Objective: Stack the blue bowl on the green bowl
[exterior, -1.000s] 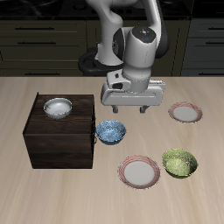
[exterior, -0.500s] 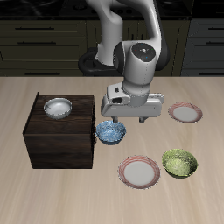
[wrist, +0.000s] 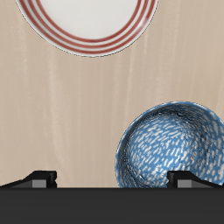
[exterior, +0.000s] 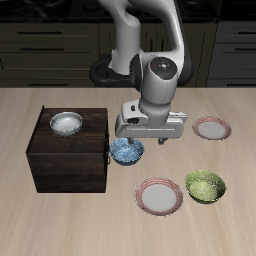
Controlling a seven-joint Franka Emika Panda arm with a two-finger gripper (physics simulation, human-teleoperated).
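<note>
Here the blue bowl (exterior: 126,151) sits upright on the tabletop (exterior: 60,215) near its middle, close against the dark wooden box (exterior: 68,152) that carries a white bowl (exterior: 66,123). The gripper (exterior: 141,142) hangs just above it, fingers spread wide and grasping nothing. The green bowl (exterior: 206,186) rests nearer the front edge, beside 1 of 2 pink-rimmed plates (exterior: 159,195).

Below me sits the blue bowl (wrist: 172,147), upright and empty on the wooden table (wrist: 61,114). A red-ringed white plate (wrist: 86,19) lies well apart from it. My two fingertips (wrist: 43,178) stand wide apart.
</note>
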